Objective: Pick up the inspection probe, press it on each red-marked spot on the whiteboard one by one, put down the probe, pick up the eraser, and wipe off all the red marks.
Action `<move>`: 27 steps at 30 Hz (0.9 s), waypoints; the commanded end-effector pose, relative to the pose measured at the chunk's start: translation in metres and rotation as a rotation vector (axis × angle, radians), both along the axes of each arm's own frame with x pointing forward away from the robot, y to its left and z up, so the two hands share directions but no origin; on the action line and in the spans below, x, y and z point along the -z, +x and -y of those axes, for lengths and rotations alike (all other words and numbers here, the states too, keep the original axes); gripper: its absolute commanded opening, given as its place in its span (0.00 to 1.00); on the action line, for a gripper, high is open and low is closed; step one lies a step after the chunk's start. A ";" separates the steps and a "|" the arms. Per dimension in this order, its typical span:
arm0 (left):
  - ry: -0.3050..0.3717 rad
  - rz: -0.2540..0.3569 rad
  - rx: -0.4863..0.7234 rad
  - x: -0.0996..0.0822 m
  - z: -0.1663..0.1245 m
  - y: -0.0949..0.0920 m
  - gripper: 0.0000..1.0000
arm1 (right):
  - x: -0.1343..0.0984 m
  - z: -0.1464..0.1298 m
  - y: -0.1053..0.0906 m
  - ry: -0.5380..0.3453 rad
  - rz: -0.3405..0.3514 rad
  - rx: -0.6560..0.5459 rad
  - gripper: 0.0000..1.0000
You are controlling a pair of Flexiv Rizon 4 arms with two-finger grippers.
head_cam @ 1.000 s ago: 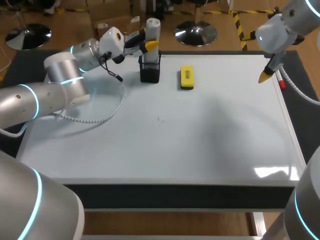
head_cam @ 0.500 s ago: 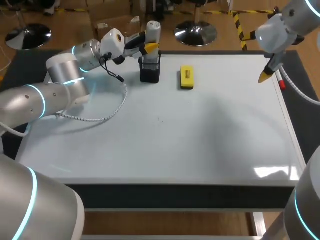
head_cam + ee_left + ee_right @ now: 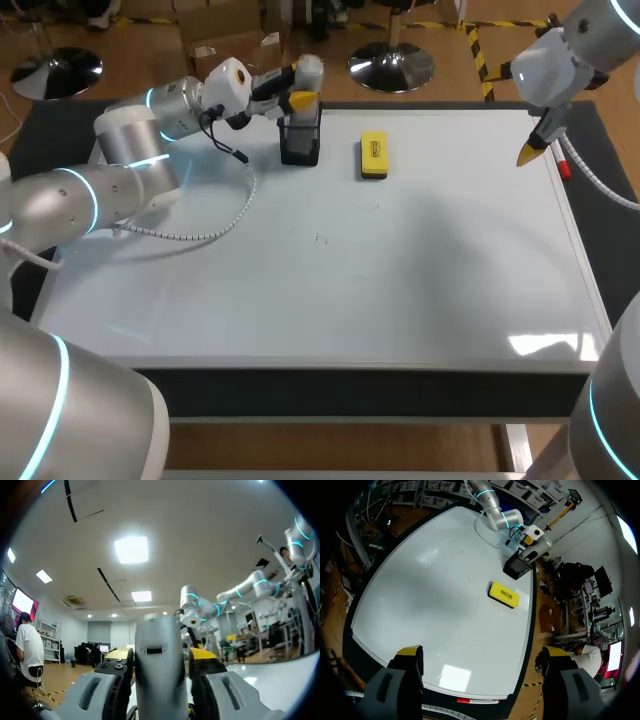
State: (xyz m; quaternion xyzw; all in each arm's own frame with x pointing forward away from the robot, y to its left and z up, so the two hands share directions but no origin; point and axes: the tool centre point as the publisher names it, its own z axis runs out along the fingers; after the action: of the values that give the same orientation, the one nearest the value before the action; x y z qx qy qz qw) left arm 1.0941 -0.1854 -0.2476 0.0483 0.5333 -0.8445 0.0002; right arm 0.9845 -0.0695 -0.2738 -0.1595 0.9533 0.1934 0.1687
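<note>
releasing probe [image 3: 307, 72] (far edge), eraser [image 3: 373, 155] nearby

Free room: a white whiteboard counter [image 3: 400, 290], open in a broad stretch beneath and ahead of the right end effector [image 3: 530, 152]. Its fingers stand wide apart.

Obstacles:
- Yellow rectangular block eraser [image 3: 373, 155]: lies flat, well to the left of the right end effector and beside the left end effector [image 3: 300, 92].
- Black box-shaped holder [image 3: 300, 145]: upright, directly under the left end effector, with a narrow lane between it and the eraser.
- Grey cylindrical inspection probe [image 3: 307, 72]: stands in the left end effector's finger gap, loose as the fingers open.
- White coiled cable [image 3: 215, 225]: draped on the counter behind the left end effector.
</note>
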 end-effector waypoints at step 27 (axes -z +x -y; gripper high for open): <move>0.467 0.047 -0.058 -0.023 -0.003 -0.004 1.00 | 0.000 0.000 0.000 -0.003 -0.001 -0.001 1.00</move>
State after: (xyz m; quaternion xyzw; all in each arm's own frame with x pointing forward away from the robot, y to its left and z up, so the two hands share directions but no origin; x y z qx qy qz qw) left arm 1.1052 -0.1869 -0.2380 0.0820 0.6279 -0.7739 -0.0088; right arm 0.9845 -0.0694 -0.2738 -0.1595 0.9532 0.1934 0.1687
